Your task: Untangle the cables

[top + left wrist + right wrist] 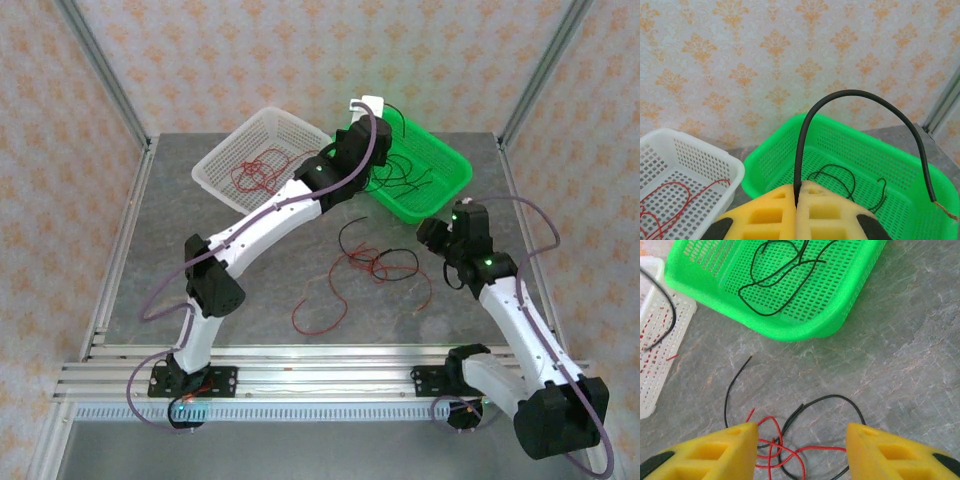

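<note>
The left tool (796,192) is clamped on one black cable (860,94) above the green basket (860,142); I judge the next move is to release it there. The right tool (801,429), jaws apart, hovers over the tangled cables (775,446) on the table (910,350)

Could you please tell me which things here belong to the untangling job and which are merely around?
Job: black cable in the left gripper; tangle; green basket; white basket.
Other: purple arm cables; table.
</note>
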Motion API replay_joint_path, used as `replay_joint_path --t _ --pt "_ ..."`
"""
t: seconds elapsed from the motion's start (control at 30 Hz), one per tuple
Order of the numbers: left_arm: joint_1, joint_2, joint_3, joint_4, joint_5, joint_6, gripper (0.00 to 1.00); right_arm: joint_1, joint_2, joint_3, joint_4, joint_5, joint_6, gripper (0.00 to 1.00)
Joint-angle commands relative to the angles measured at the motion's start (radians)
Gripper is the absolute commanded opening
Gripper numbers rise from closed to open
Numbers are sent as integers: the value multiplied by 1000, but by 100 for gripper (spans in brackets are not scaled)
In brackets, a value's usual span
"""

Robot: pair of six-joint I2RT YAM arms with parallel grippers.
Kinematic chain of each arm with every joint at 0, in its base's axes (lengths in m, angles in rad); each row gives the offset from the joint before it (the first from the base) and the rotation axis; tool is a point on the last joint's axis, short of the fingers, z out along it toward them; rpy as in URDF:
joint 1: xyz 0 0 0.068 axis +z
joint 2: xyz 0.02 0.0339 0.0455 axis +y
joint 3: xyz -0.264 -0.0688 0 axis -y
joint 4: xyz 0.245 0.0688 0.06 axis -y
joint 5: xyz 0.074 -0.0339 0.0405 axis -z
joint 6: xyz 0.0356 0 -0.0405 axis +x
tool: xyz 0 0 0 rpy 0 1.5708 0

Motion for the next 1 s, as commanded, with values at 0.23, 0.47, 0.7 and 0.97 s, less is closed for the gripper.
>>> replay_joint_path --t 0.23,0.47,0.7,0.97 --pt "12 104 -69 463 72 118 0 -3 -37 -61 37 -57 23 49" --pt "33 250 31 527 83 128 0 -1 -53 -89 36 -58 8 49" --pt "42 379 93 550 121 102 0 -1 -64 -103 32 -64 4 49" --pt "42 462 156 484 143 111 5 -2 -63 -105 34 -67 2 49"
